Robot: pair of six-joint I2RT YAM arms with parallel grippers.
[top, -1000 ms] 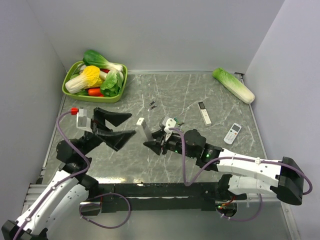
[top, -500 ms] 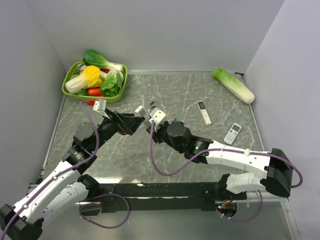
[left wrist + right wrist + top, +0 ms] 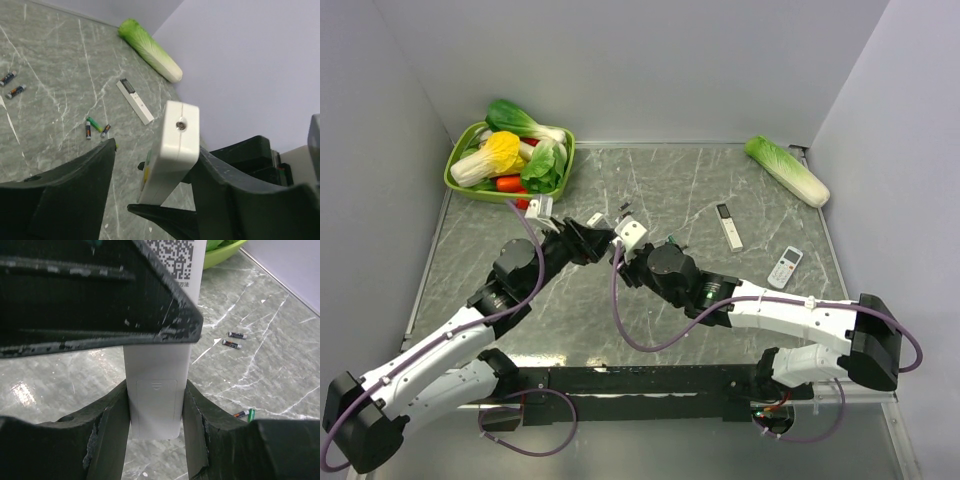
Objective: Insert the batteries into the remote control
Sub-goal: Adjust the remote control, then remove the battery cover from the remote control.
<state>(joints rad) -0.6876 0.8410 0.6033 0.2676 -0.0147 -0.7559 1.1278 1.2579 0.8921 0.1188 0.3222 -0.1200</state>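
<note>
The remote control (image 3: 156, 405) is a long white bar held upright. Its closed battery cover faces the right wrist camera. My right gripper (image 3: 156, 390) is shut on its lower end. My left gripper (image 3: 156, 147) is open around its upper end (image 3: 172, 145), which rests against one finger (image 3: 235, 190) and stands clear of the other. In the top view the two grippers meet at the table's middle, left gripper (image 3: 594, 234) and right gripper (image 3: 617, 252). A green battery (image 3: 94, 123) lies on the table beside two darker cells; it also shows in the right wrist view (image 3: 251, 413).
A pair of dark cells (image 3: 625, 209) lies just beyond the grippers. A white remote with a black end (image 3: 729, 226) and a short buttoned remote (image 3: 785, 267) lie at the right. A green basket (image 3: 560, 185) of vegetables is at the back left, a cabbage (image 3: 787, 170) at the back right.
My right gripper has carried the remote away from me. My left arm has swung in from the left and put its open jaws around the remote's upper end.
</note>
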